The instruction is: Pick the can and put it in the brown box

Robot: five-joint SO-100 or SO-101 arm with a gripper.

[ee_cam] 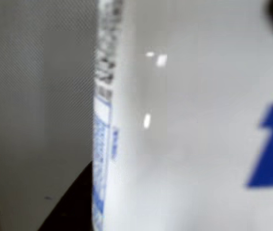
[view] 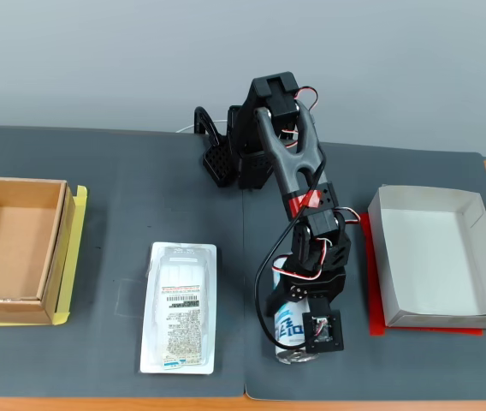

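The can (view: 289,329) lies on the dark mat near the front edge in the fixed view, its silver top pointing toward the camera. White body and blue lettering show between the arm's parts. My gripper (view: 299,336) reaches down over it, one jaw on each side and close against its body. In the wrist view the can (ee_cam: 199,120) fills most of the frame, blurred and very near, with small print along its edge; a dark gripper finger shows at the bottom left there. The brown box (view: 14,248) stands open at the far left, well away from the gripper.
A flat white blister pack (view: 180,308) with a barcode label lies between the can and the brown box. A white paper box (view: 438,257) on a red sheet stands right of the arm. The arm's base (view: 243,154) is at the back of the mat.
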